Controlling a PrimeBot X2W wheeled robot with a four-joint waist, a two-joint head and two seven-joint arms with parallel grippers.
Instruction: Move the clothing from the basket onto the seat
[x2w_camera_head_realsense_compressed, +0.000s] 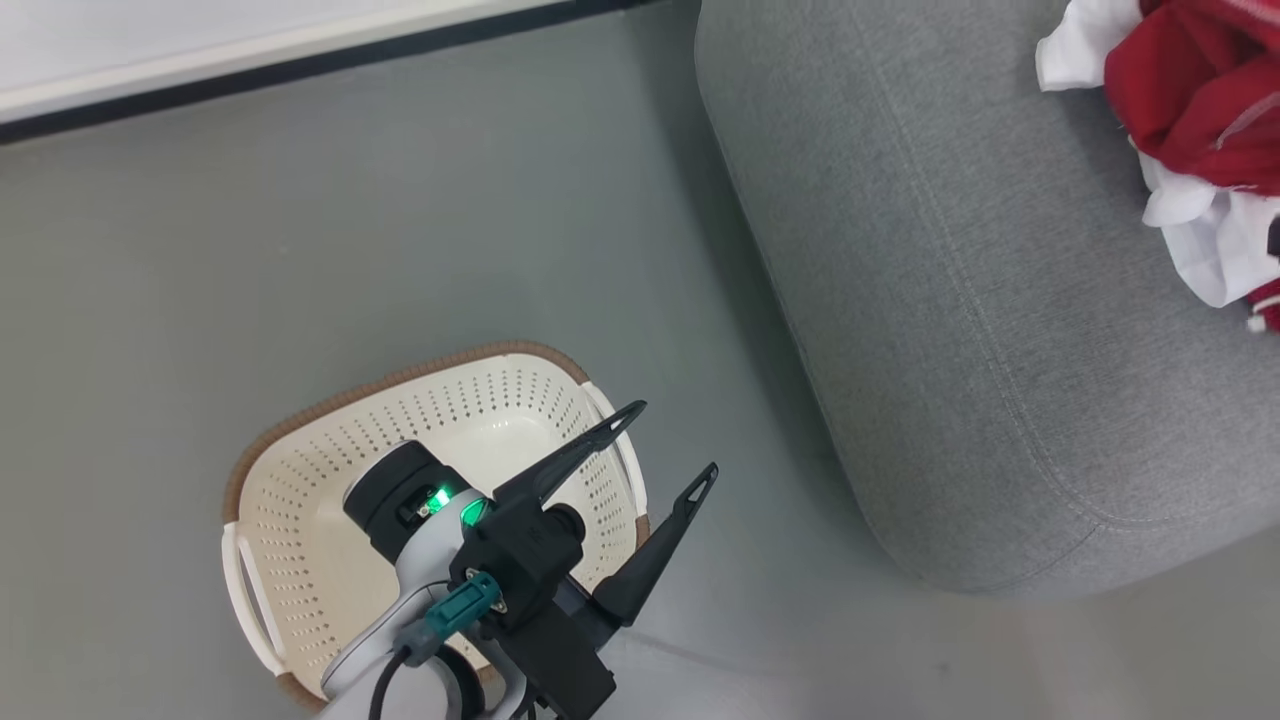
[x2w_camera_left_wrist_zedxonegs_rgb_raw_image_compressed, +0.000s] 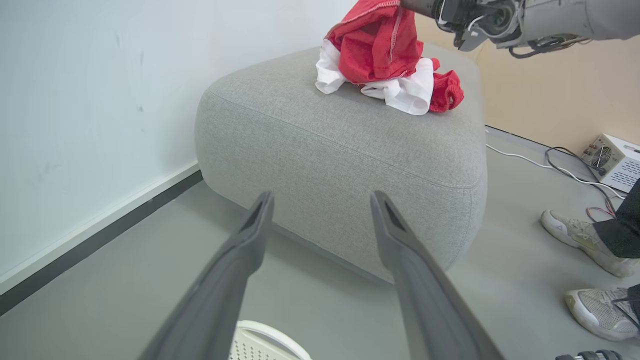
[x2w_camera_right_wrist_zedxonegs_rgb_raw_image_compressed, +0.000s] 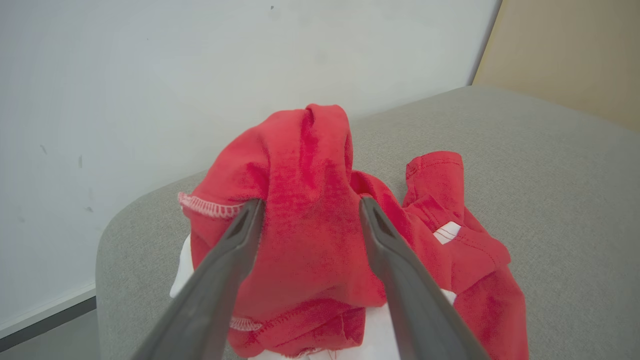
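Lying on the sofa: the clothes (x2w_camera_right_wrist_zedxonegs_rgb_raw_image_compressed: 300, 165), a red and white heap, sit on top of the grey sofa (x2w_camera_head_realsense_compressed: 950, 300), right in front of the right gripper (x2w_camera_right_wrist_zedxonegs_rgb_raw_image_compressed: 311, 201).
Right gripper: its two dark fingers are spread wide apart. A tall red fold of the clothes pokes up between them. It is hard to tell if the fingers touch the cloth.
Clothes: red cloth is on top, and white cloth peeks out low down, close to the right gripper. Another red fold with a small white patch lies just to the right of its right finger.
Left gripper (x2w_camera_head_realsense_compressed: 676, 437): its two fingers are spread wide too, free in the air.
Basket (x2w_camera_head_realsense_compressed: 300, 520): the cream basket with little holes and a brown rim stands on the floor under the left gripper's wrist. In the head view the fingertips point out past its rim, toward the sofa.
Sofa: it is ahead of the left gripper, apart from its fingertips, with grey floor (x2w_camera_head_realsense_compressed: 300, 250) between. The clothes are far ahead of this gripper, up on the sofa's top.
Wall (x2w_camera_left_wrist_zedxonegs_rgb_raw_image_compressed: 75, 100): white, behind the sofa, ahead of both grippers.
Shoes (x2w_camera_left_wrist_zedxonegs_rgb_raw_image_compressed: 585, 240): a person's two pale shoes stand on the floor, off to the right of the left gripper.
Box (x2w_camera_left_wrist_zedxonegs_rgb_raw_image_compressed: 612, 160): small and white with a round fan grille, past the shoes, with cables (x2w_camera_left_wrist_zedxonegs_rgb_raw_image_compressed: 565, 165) beside it.
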